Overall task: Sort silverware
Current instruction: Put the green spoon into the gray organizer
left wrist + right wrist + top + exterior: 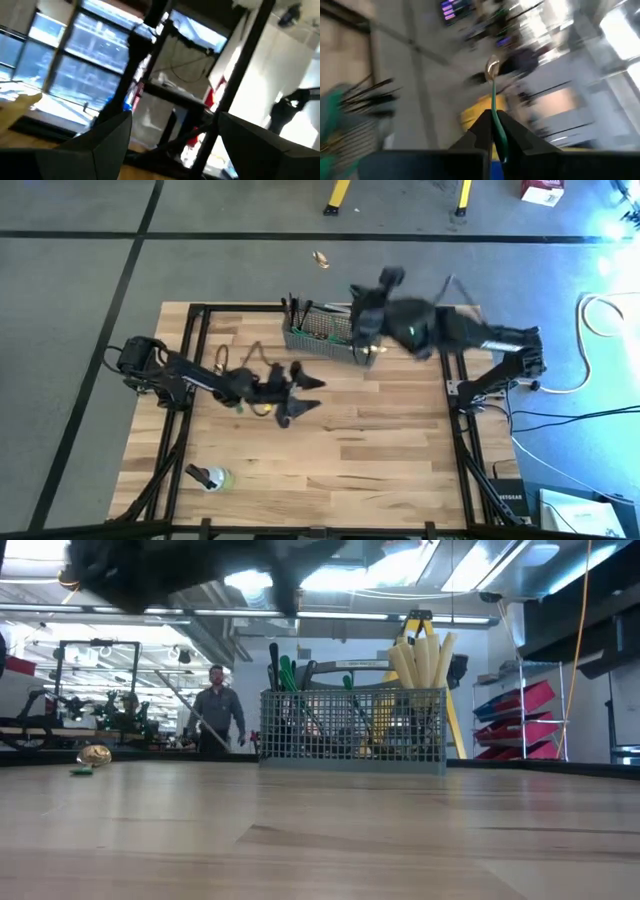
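Right gripper (492, 131) clamped on gold spoon (492, 70), above wire basket (322, 340) rim; mid-swing, could miss compartment or drop outside. Left gripper (300, 395) wide, empty, hovering over table (380, 450). Knives (420, 662), forks (285, 670) already binned.

On show: 1 mesh basket (353, 730), 4 cream-handled knives (422, 662), 2 robot arms, 1 person (217, 708).
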Motion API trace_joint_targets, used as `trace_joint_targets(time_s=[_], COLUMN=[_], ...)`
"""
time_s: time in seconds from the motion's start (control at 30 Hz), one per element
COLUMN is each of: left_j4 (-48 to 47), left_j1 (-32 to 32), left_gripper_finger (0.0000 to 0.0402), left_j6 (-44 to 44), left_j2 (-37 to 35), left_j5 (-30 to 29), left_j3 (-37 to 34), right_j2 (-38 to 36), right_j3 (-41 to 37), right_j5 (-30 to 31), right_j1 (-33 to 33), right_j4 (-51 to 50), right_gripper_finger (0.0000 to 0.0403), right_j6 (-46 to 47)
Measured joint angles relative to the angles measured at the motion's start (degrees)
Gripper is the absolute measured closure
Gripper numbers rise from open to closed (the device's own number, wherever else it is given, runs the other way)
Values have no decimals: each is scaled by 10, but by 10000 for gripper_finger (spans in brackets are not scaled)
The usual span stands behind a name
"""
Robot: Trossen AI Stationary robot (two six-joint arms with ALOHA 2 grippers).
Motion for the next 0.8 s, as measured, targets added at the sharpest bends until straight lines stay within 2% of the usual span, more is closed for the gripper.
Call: trace_joint_targets(time_s=[0.1, 0.23, 0.3, 0.47, 0.67, 0.8], left_j4=[22, 56, 47, 9, -95, -127], left_j1=[-12, -38, -49, -71, -96, -117], left_gripper_finger=[119, 119, 119, 119, 119, 119], left_j6=[-2, 13, 23, 57, 70, 69], left_j2=[4, 1, 3, 2, 2, 2], left_j5=[-63, -113, -122, -156, -220, -253], left_j3=[-72, -122, -133, -146, -146, -146], right_j2=[60, 152, 164, 204, 215, 216], right_j3=[144, 297, 282, 243, 222, 220], right_j5=[-89, -199, -236, -351, -379, -412], right_j1=[-59, -126, -152, -212, -212, -209], right_j4=[-202, -371, -387, -505, -515, -514], right_gripper_finger=[403, 403, 403, 403, 402, 402], right_j6=[98, 157, 165, 213, 236, 239])
